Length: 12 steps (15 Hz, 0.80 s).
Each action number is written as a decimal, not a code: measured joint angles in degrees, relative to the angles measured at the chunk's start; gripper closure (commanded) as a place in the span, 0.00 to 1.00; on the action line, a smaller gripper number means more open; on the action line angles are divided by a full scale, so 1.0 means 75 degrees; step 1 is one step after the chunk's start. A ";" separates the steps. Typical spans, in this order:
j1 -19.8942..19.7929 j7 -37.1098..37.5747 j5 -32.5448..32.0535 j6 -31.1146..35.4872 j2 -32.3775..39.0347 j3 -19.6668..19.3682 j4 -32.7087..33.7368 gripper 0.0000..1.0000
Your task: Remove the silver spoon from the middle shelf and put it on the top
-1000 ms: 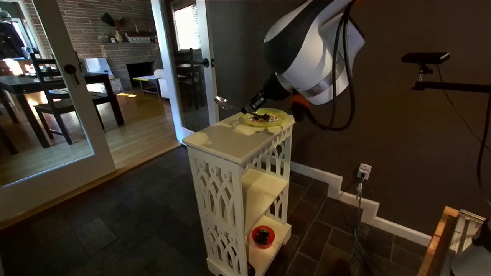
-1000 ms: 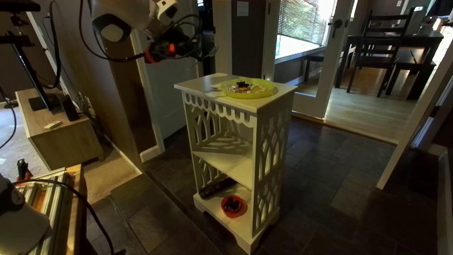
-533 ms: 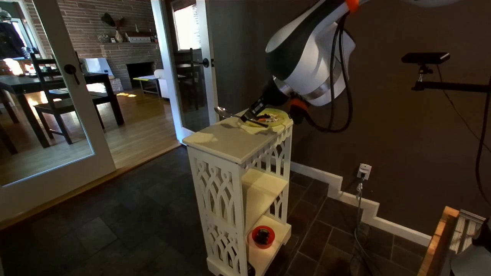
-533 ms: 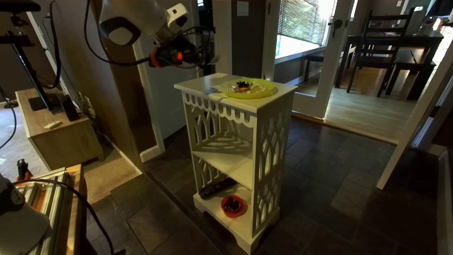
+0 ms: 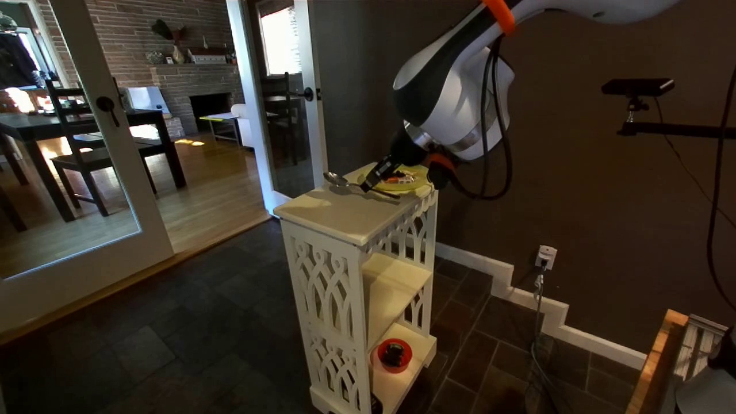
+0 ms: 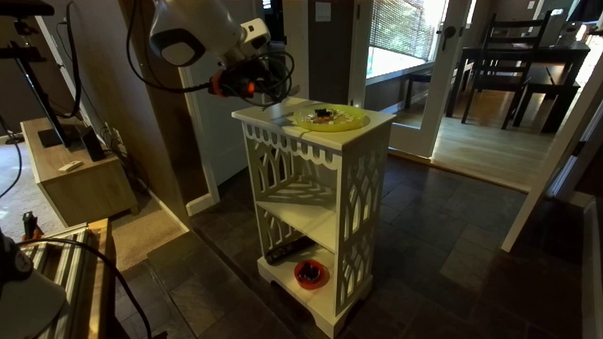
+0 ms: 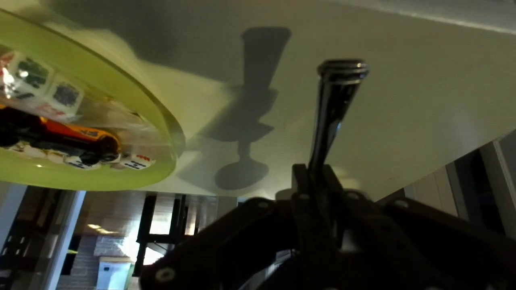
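Brown wall behind the stand. Spoon off the stand's middle shelf, held just above the stand's top, apart from it. Gripper pinches the spoon by its handle. Yellow plate rests toward one end of the stand's top. Red bowl on the stand's lowest board.

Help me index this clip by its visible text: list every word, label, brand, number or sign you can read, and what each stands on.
No text can be read.
Red, green and dark marks on the white blocks in the yellow-green plate: too blurred to read.
Dark mark on the orange-and-black toy: too blurred.
Pale marks on the gripper: too small.
Silver spoon: no lettering shows.
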 measured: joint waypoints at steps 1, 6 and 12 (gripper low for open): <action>0.0009 0.0137 -0.0116 -0.0031 0.0081 -0.0040 0.0048 0.98; 0.0202 0.1121 -0.1162 -0.0044 0.0462 -0.0471 0.0167 0.98; -0.0500 0.4152 -0.4742 -0.0447 0.0651 -0.0339 0.0262 0.98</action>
